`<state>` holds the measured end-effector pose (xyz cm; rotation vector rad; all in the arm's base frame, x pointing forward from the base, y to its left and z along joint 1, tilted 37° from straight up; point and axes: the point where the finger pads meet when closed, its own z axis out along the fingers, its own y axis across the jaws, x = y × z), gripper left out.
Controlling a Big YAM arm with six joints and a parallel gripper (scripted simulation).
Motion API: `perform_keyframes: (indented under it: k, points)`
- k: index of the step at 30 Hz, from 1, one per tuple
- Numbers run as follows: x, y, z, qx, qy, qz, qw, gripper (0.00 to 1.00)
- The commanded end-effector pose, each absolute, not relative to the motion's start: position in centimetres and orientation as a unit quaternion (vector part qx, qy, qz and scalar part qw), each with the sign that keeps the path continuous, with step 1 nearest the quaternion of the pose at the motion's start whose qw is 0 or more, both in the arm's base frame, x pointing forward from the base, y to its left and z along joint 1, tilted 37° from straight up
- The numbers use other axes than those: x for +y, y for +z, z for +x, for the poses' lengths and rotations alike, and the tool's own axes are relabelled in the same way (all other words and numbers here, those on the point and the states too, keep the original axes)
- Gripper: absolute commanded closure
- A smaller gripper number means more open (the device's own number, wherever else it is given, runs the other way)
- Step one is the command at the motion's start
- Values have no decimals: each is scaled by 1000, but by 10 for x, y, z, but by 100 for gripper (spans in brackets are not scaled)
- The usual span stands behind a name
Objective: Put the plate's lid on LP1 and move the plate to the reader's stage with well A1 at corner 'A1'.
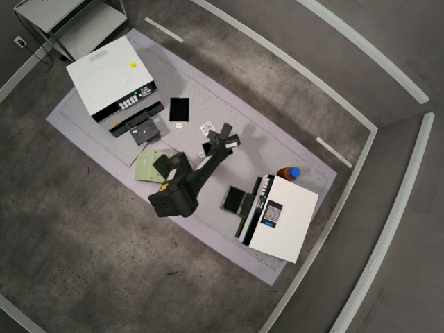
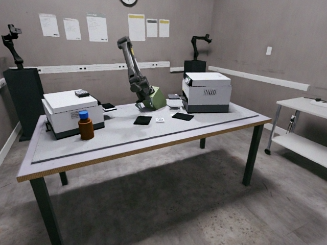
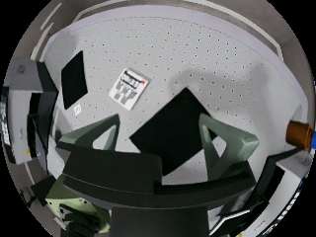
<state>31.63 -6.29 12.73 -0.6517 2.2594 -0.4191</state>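
Jaws spread apart with nothing between them, a black arm (image 1: pixel 206 172) (image 2: pixel 133 66) (image 3: pixel 79 222) reaches over a lilac tabletop (image 1: pixel 215 236) (image 2: pixel 26 164) (image 3: pixel 133 12) in a grey-walled room with a mottled floor (image 1: pixel 89 250) (image 2: pixel 184 211).

The dark, rectangular plate (image 1: pixel 234 199) (image 2: pixel 107 105) (image 3: pixel 228 227) sits on the dispenser's stage, though from here I cannot tell its lid from it; the wrist view cuts off part of the boxy white dispenser (image 1: pixel 286 222) (image 2: pixel 72 113) (image 3: pixel 281 188). The arm partly covers a flat black pad (image 1: pixel 207 147) (image 2: pixel 142 120) (image 3: pixel 170 130) in the overhead view. Small holes dot the grey board (image 1: pixel 250 157) (image 2: pixel 118 134) (image 3: pixel 163 44); a round, amber bottle (image 1: pixel 286 173) (image 2: pixel 86 129) (image 3: pixel 298 135) stands upright, blue-capped.
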Motion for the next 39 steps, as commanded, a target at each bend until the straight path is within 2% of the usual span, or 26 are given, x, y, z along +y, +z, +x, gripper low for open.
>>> perform_keyframes:
  k: [1, 8, 13, 18, 23, 25, 30, 35, 39]
  points:
    - [-54, 138, 325, 902, -128, -211, 355, 0]
    - [-38, 129, 319, 923, -101, -188, 319, 0]
    - [-17, 114, 311, 919, -105, -190, 330, 0]
    - [-2, 107, 303, 948, -79, -154, 267, 0]
    - [5, 110, 302, 954, -78, -140, 254, 0]
    - [13, 108, 297, 963, -78, -126, 225, 0]
    - [30, 97, 281, 960, -77, -126, 236, 0]
    - [43, 90, 264, 975, -93, -99, 177, 0]
    - [49, 89, 259, 976, -101, -94, 167, 0]
